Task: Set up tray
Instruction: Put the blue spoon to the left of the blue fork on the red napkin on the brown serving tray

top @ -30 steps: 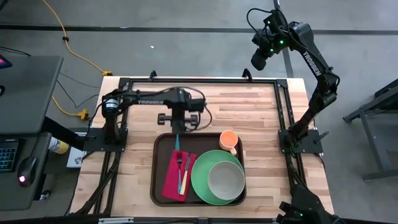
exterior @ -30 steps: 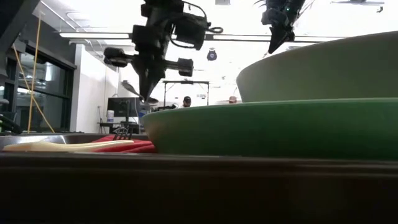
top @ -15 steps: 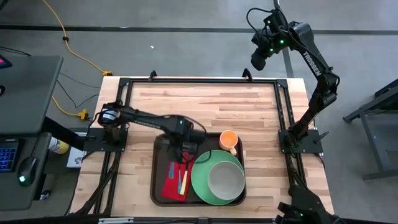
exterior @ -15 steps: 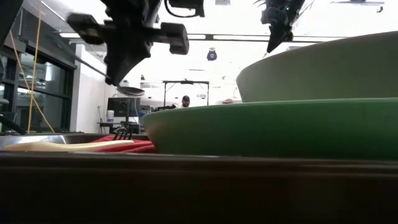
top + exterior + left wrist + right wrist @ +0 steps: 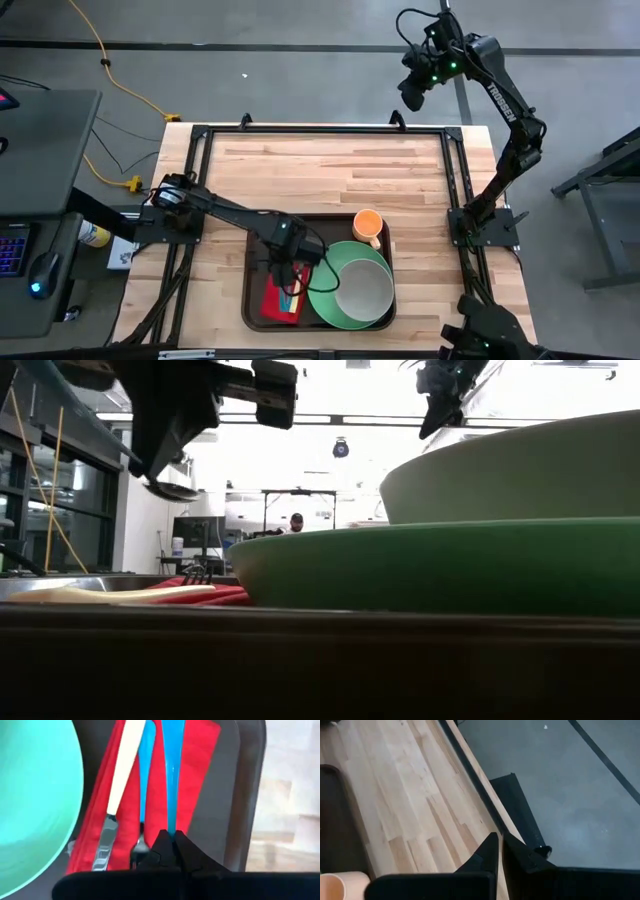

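The dark brown tray (image 5: 330, 225) lies at the table's near middle. On it are a red napkin (image 5: 270, 300), a green plate (image 5: 322, 292) with a pale bowl (image 5: 363, 290), and an orange cup (image 5: 368, 224). A blue-handled fork (image 5: 145, 775) and a cream-handled knife (image 5: 122, 770) lie on the napkin (image 5: 200, 760). My left gripper (image 5: 290, 270) is over the napkin, shut on a blue-handled spoon (image 5: 170, 770). Its metal bowl (image 5: 168, 489) shows in the low view. My right gripper (image 5: 410, 100) is shut and raised beyond the table's far right corner. My left gripper pinches the spoon between its two fingers at the narrow end of the blue handle (image 5: 172, 822), close to the neck. The handle runs straight on ahead of the fingers, alongside the fork. The spoon is lifted clear above the napkin.
Bare wood lies on the far half of the table (image 5: 330, 165) and left of the tray. A black frame (image 5: 200, 135) runs round the table. The right wrist view shows the table's edge and grey floor (image 5: 570, 780).
My left gripper has gone from beyond the tray's far rim toward the table's near edge, carrying the spoon, and now stands over the napkin. Its arm has stretched out across the table's left. The things on the tray have kept still.
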Tool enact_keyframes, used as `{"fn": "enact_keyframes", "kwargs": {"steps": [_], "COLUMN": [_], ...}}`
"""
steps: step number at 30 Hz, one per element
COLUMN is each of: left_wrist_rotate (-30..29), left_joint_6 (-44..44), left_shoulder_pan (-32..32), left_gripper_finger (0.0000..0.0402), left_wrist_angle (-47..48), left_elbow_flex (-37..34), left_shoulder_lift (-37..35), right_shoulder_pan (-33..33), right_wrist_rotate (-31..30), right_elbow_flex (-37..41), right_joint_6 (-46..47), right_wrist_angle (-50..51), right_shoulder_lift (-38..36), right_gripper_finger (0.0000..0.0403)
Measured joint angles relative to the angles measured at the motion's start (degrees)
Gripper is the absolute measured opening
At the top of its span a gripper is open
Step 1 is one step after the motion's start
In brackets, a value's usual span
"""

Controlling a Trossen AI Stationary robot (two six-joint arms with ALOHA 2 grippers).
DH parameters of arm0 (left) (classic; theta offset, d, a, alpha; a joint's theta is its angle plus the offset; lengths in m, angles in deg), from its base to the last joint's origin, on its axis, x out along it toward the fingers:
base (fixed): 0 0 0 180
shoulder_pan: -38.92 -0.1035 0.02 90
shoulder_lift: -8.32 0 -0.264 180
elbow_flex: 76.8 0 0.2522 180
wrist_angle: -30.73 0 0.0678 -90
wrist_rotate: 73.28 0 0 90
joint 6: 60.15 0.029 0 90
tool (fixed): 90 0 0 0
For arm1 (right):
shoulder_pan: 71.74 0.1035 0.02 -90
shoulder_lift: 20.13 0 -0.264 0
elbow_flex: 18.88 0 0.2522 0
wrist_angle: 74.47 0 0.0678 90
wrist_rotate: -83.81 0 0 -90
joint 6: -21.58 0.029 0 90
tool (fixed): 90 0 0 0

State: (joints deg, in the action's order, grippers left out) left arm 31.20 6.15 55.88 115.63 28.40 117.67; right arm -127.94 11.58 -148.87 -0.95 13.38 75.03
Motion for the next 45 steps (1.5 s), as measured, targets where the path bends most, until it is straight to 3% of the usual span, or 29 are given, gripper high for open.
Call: {"fn": "enact_keyframes", "kwargs": {"steps": [7, 12, 20, 45], "left_wrist_rotate": [-0.12, -4.0, -7.23, -4.9], "left_joint_6": [-4.13, -4.95, 1.29, 9.93], "left_shoulder_pan": [2.76, 3.41, 3.33, 3.33], "left_gripper_finger": [0.0012, 0.0012, 0.0012, 0.0012], "left_wrist_angle": [-4.8, -5.76, -10.82, -18.13], "left_elbow_flex": [-7.3, -11.73, -13.85, -17.83], "left_shoulder_lift": [-0.03, -0.01, -0.01, 0.69], "right_shoulder_pan": [-0.01, 0.0, 0.0, 0.0], "right_wrist_rotate": [2.68, 2.76, 2.79, 2.36], "right_elbow_flex": [0.0, 0.0, 0.0, 0.0], "right_joint_6": [0.01, 0.0, 0.0, 0.59], "right_wrist_angle": [-0.68, -0.76, -1.09, -1.55], "right_shoulder_lift": [-0.01, 0.0, -0.01, 0.0], "right_gripper_finger": [0.0, 0.0, 0.0, 0.0]}}
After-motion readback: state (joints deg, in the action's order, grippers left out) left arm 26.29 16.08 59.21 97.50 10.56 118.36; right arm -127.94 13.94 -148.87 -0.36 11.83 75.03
